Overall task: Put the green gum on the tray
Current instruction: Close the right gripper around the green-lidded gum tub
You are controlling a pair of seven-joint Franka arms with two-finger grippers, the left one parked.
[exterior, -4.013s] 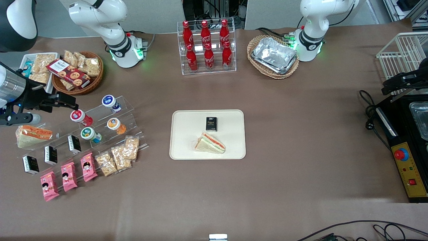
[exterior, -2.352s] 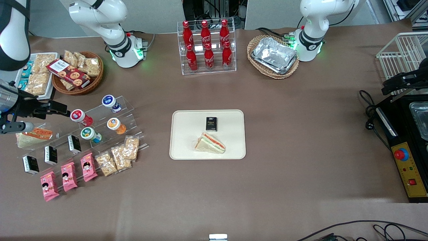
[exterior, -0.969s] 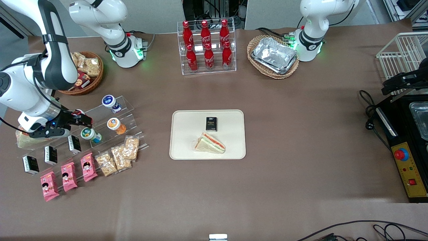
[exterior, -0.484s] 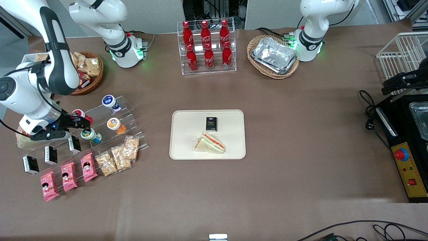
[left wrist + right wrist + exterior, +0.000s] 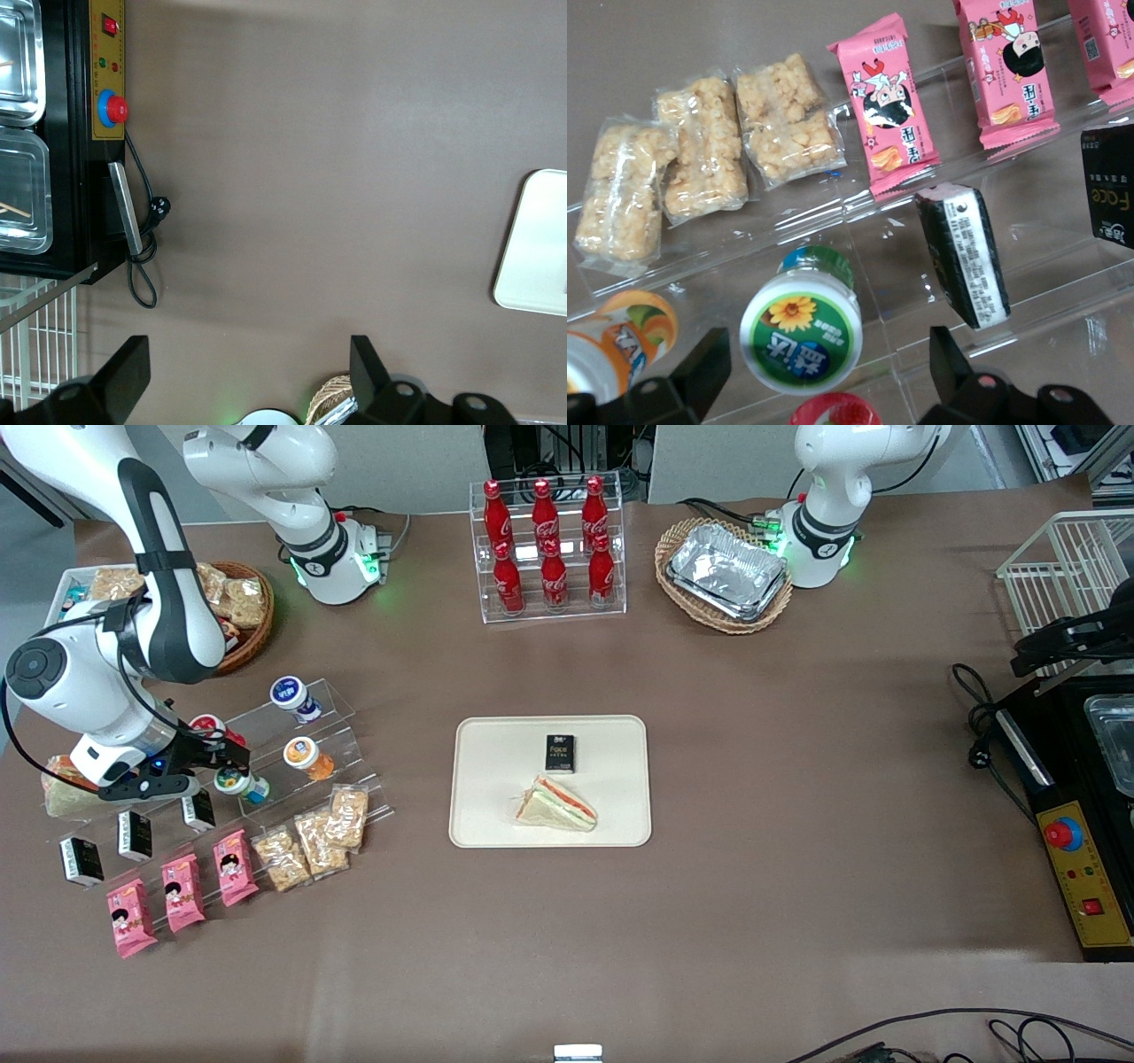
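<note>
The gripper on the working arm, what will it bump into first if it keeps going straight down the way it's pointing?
Probably the green gum. The open gripper hovers just above its lid on the clear rack, fingers either side, though the gap's depth is unclear.

Tool (image 5: 232, 766) just above green gum (image 5: 234, 781).

The green gum (image 5: 801, 330) has a white lid ringed in green, printed with a yellow flower, over a teal-blue body. The black-fingered gripper (image 5: 226, 763) hangs just above it, fingers spread. The tray (image 5: 496, 815) is plain cream. The sandwich (image 5: 556, 804) on it shows white bread with orange and green layers, near a black box (image 5: 559, 752) with pale, perhaps gold, lettering.
</note>
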